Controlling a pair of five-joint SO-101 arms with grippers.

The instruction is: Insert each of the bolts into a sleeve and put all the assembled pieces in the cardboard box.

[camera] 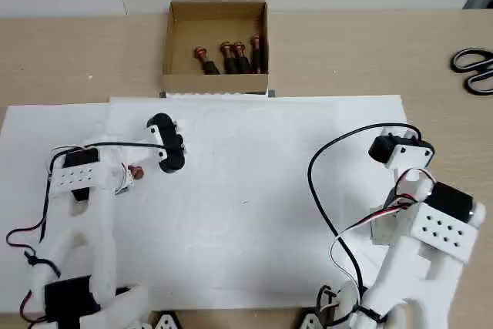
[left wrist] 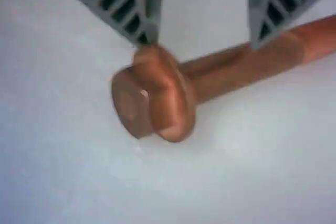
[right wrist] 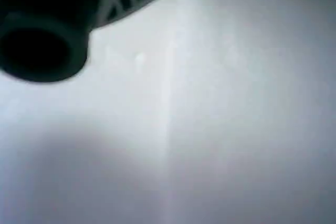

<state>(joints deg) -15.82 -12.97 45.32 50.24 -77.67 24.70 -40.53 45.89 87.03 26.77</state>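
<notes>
A wooden table point(camera: 347, 52) carries a large white paper sheet point(camera: 254, 213). At the far edge of the sheet, a little left of the middle, stands the cardboard box point(camera: 216, 82) with four assembled pieces point(camera: 231, 58) inside. Scissors point(camera: 474, 69) lie far right. The left gripper point(left wrist: 203, 39) is on the left part of the sheet, its fingers wide apart over a copper bolt point(left wrist: 157, 98) lying on the paper. The right gripper point(camera: 389, 149), on the right, holds a black sleeve point(right wrist: 42, 51) above the paper.
</notes>
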